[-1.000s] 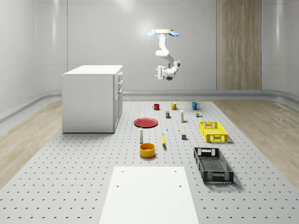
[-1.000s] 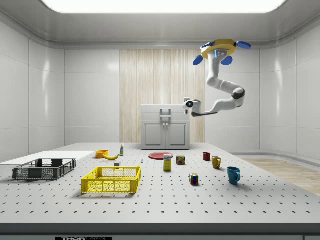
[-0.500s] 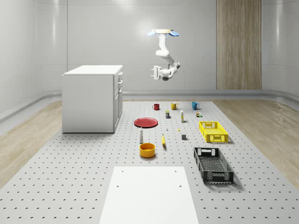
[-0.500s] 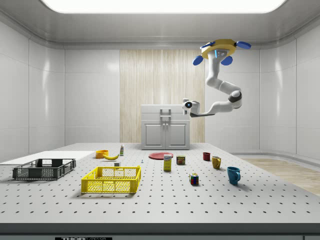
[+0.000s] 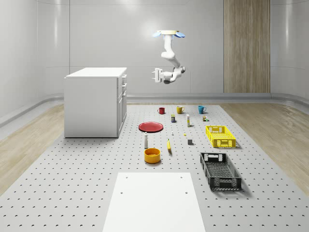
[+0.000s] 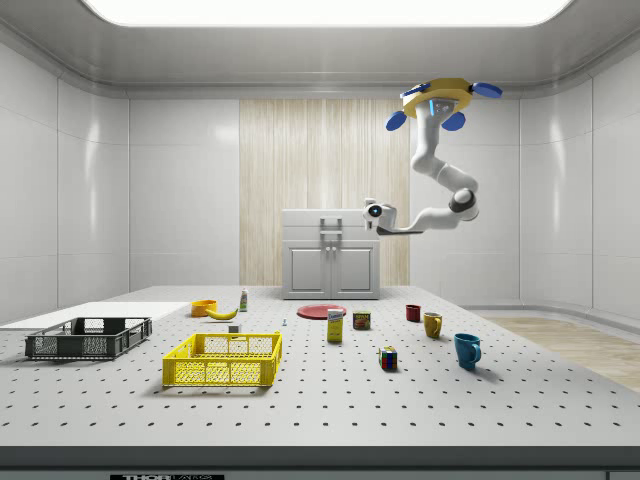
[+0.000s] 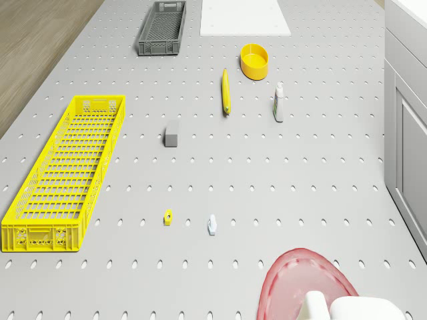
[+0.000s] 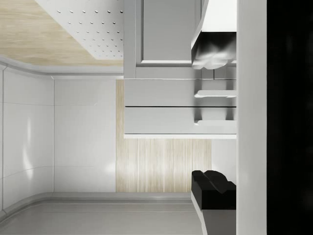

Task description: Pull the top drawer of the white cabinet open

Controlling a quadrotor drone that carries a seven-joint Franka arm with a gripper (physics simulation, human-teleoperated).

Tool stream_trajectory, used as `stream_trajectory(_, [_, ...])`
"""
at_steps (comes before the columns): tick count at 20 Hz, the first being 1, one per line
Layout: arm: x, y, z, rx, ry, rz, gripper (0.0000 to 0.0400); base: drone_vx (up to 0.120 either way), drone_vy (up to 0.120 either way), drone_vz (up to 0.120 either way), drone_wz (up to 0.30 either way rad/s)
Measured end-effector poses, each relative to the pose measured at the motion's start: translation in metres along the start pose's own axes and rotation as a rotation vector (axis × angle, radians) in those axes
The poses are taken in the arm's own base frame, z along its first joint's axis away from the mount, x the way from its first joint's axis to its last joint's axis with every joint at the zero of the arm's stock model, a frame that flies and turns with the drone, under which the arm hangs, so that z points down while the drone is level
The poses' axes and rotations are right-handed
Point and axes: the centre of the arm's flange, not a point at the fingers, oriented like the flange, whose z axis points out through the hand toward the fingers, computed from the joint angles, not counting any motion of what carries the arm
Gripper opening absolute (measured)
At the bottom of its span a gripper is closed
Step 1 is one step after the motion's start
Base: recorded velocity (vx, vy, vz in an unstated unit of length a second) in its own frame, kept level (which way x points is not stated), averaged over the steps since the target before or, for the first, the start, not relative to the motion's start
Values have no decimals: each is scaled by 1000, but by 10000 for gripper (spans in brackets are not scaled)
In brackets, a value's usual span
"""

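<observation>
Item: white cabinet (image 5: 95, 102), standing at the surface's (image 5: 72, 183) far left edge; top drawer (image 5: 124, 78) shut, handles facing the gripper. Drone (image 5: 169, 34): hovering high, beside the cabinet, above the mugs' end of the surface. Gripper (image 5: 156, 76): levelled at drawer height, well apart from it, fingers (image 8: 213, 183) spread, presumably lining up on the handle.

We see pale glossy wall panels (image 5: 96, 34), a wood-slat panel (image 5: 246, 46) on the far wall, wooden flooring (image 5: 270, 125) around a grey perforated platform (image 5: 72, 183), and a bright ceiling light (image 6: 320, 10).
</observation>
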Motion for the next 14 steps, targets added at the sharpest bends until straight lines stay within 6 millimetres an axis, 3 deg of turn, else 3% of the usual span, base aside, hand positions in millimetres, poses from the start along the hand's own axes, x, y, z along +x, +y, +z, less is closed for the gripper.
stream_trajectory(5, [0,0,30,0,0,0,305,0,0,0,0])
stream_trajectory(14, [0,0,66,0,-1,0,305,120,0,0,0])
